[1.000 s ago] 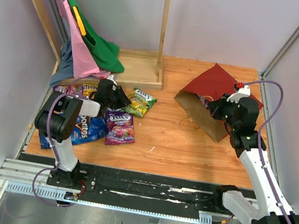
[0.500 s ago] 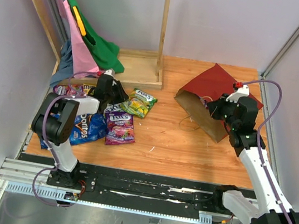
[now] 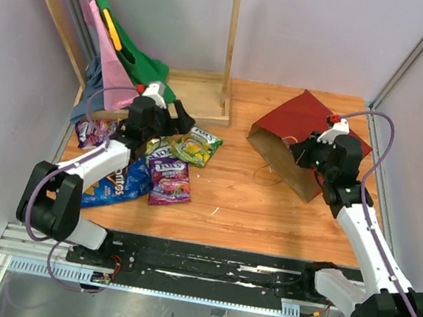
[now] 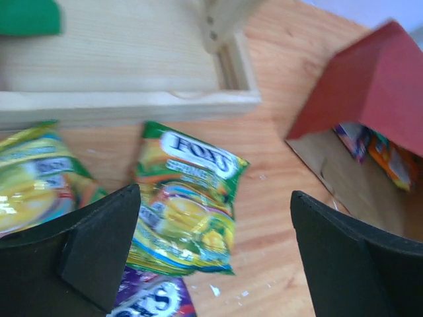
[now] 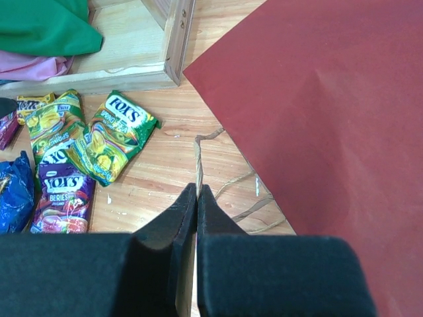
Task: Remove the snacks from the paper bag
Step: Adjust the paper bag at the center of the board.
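Pale lilac walls close in a wooden tabletop [image 3: 229, 201]. Toward its far right corner the paper bag [image 3: 297, 119] lies on its side, mouth turned to the left edge. An orange packet [image 4: 390, 158] and a purplish packet [image 4: 350, 135] show inside it, so the job looks unfinished.

The right end effector [image 5: 197, 191] is closed tight, apparently pinching the thin string handle [image 5: 196, 155]. The left end effector [image 4: 211, 251] gapes wide and holds nothing, hovering over the packets spread near the far left corner, beside a wooden frame [image 3: 197, 96].

Two risks stand out. The string could slip from so slight a pinch, or pulling it could drag or collapse the bag and trap the packets. Open fingers travelling low could also sweep the freed packets about.

Readable print: "FOX'S" on the yellow-green packet [image 4: 188, 198], "FOX'S" on the purple berries packet [image 5: 63, 195], and part of the Doritos name on the blue chip bag [image 3: 117, 180].
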Tool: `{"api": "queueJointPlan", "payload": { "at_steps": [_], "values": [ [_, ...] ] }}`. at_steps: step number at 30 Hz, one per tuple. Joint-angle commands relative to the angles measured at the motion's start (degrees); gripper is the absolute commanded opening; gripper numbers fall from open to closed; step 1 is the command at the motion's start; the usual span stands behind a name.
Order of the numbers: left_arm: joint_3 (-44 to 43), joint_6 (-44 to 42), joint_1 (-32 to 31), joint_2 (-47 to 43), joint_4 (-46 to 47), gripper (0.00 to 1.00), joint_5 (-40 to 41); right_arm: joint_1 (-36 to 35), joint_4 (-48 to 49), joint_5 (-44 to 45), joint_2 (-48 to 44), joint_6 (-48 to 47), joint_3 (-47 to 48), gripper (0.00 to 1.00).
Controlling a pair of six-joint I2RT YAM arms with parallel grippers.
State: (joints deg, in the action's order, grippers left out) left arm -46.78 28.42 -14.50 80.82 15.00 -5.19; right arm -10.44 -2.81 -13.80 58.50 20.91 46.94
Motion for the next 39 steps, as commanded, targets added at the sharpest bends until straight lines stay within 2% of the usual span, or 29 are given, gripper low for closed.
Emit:
{"api": "queueJointPlan", "payload": {
  "at_steps": [1,2,3,5,6,8,12,15,19,23,25,34,39],
  "values": [
    [-4.99,-5.31,-7.85,0.88,-4.59,1.0,0.76,0.54,1.8,-2.17,0.88,1.03,0.37,0.02],
    [-6.16,-6.06,-9.38,1.65,-5.09,1.0,2.02,0.55,1.46,-2.22,0.96,1.03,0.64,0.06],
    [-7.28,-6.44,-10.58,2.51,-5.35,1.0,2.95,0.56,0.78,-2.01,0.96,1.03,1.04,0.18],
    [-8.2,-6.13,-11.63,3.87,-5.15,1.0,2.72,0.52,-1.85,0.25,0.55,1.34,2.13,0.63],
    [-8.31,-5.84,-11.77,4.32,-4.76,1.0,2.15,0.54,-3.34,1.73,0.11,1.61,2.7,0.78],
    [-7.97,-5.31,-11.89,4.39,-3.83,1.0,1.33,0.51,-6.12,5.16,-1.37,2.22,3.71,1.0],
    [-7.34,-5.5,-11.87,3.73,-2.77,1.0,1.18,0.59,-8.71,12.08,-7.03,4.5,3.37,0.98],
    [-7.81,-6.1,-11.87,3.89,-2.81,1.0,1.02,2.34,-7.66,12.08,-13.63,9.55,0.34,0.98],
    [-7.94,-6.73,-11.87,4.05,-2.63,1.0,0.58,11.75,-6.83,6.86,-20.62,18.18,-3.52,0.98],
    [-7.82,-7.07,-11.85,4.34,-2.7,1.0,0.44,25.29,-13.89,1.61,-16.78,23.28,-3.48,0.98],
    [-7.64,-7.09,-11.82,4.28,-2.73,1.0,0.08,29.76,-14.33,-1.2,-14.1,24.95,-4.86,1.0],
    [-7.18,-7.01,-11.78,4.3,-2.77,1.0,-0.2,33.61,-12.32,4.58,-10.49,25.47,-9.27,0.82],
    [-7.34,-6.72,-11.79,4.92,-2.54,1.0,-0.71,34.13,-8.86,4.17,-7.27,26.1,-10.78,0.72]
  ]
}}
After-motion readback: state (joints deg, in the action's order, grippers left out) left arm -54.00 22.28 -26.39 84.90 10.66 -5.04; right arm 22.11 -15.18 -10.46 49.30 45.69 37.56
